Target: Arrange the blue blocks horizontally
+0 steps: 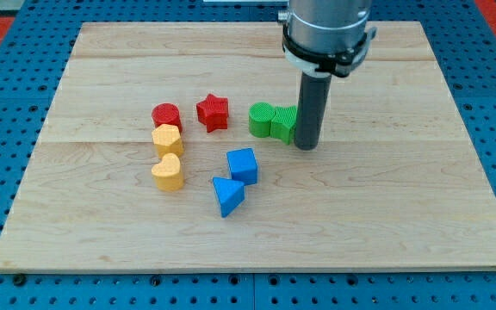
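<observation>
While two blue blocks sit near the middle of the wooden board, my tip rests on the surface to their far right, touching or just beside the right-hand one of two green blocks. No pincer is fitted: the arm ends in a plain dark rod, so nothing is apart, together or clamped. The blue cube lies just far and right of the blue triangle, the pair touching or nearly so along a diagonal. The green cylinder stands left of the second green block, whose shape is partly hidden by the rod. Further left sit a red star and a red cylinder. A yellow hexagonal block and a yellow heart line up nearer than the red cylinder, left of the blue pair.
</observation>
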You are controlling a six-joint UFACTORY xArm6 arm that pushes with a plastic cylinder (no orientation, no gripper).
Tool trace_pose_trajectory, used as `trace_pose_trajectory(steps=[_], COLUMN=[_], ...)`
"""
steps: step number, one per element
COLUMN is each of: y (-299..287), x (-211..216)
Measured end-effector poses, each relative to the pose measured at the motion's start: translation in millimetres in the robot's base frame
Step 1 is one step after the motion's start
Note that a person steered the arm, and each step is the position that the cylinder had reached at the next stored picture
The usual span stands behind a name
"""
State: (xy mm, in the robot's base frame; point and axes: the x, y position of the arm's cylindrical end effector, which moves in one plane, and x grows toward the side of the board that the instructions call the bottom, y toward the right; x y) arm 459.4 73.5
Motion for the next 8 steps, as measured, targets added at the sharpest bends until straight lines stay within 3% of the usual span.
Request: trace_pose_trajectory(steps=[2,4,5,6,8], y=[-24.9,-99.8,-99.5,-137.3,-115.1], x=[18.5,-18.1,2.1,8.8,56.5])
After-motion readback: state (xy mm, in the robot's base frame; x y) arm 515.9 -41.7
